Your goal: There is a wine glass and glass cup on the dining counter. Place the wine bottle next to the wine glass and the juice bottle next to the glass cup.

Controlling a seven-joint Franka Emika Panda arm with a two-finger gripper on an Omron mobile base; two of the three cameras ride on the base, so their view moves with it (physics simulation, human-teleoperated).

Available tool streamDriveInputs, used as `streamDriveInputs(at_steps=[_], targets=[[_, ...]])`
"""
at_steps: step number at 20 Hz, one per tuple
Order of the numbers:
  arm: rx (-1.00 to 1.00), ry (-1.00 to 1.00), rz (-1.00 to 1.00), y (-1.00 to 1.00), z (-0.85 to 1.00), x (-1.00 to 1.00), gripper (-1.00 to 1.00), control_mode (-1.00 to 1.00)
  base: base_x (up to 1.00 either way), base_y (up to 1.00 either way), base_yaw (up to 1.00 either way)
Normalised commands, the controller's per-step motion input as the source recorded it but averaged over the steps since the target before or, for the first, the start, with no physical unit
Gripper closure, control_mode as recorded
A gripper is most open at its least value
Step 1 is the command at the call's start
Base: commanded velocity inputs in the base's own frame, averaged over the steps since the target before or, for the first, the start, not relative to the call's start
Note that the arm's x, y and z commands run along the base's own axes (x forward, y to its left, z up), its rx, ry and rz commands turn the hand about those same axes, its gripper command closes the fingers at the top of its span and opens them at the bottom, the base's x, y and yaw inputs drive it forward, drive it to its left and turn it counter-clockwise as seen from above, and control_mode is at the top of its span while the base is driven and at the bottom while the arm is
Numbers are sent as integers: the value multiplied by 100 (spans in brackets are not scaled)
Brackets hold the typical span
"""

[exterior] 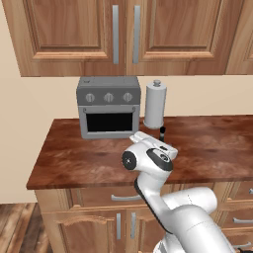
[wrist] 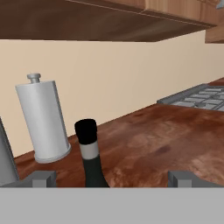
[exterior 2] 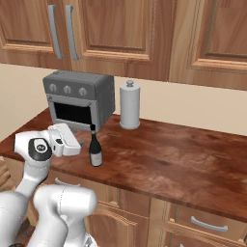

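Left base view: gripper [exterior: 157,143] reaching for the wine bottle [exterior: 162,132] just past it. Right base view: bottle [exterior 2: 95,151] stands just beyond the fingers. Hand view: jaws spread wide, neck [wrist: 91,151] between them (left of centre), so pickup step; next, close on it

Wine bottle [exterior 2: 95,152] stands upright on the wood counter [exterior 2: 193,159], near the front edge, in front of the toaster oven's [exterior 2: 79,99] right corner. Slim, nearly black glass, narrow neck, black cap, pale label on the lower body. From my hand camera its neck and cap [wrist: 89,151] sit close in, left of centre, paper-towel roll [wrist: 43,120] behind it.
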Motion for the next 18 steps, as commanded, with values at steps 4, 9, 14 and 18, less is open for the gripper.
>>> streamDriveInputs(at_steps=[4,9,14,18], targets=[[0,0,0,-18,-23,18,-100,-100,0,0,0],[0,0,0,-20,-26,20,-100,-100,0,0,0],[0,0,0,-20,-27,22,-100,-100,0,0,0],[0,0,0,-14,-29,23,-100,-100,0,0,0]])
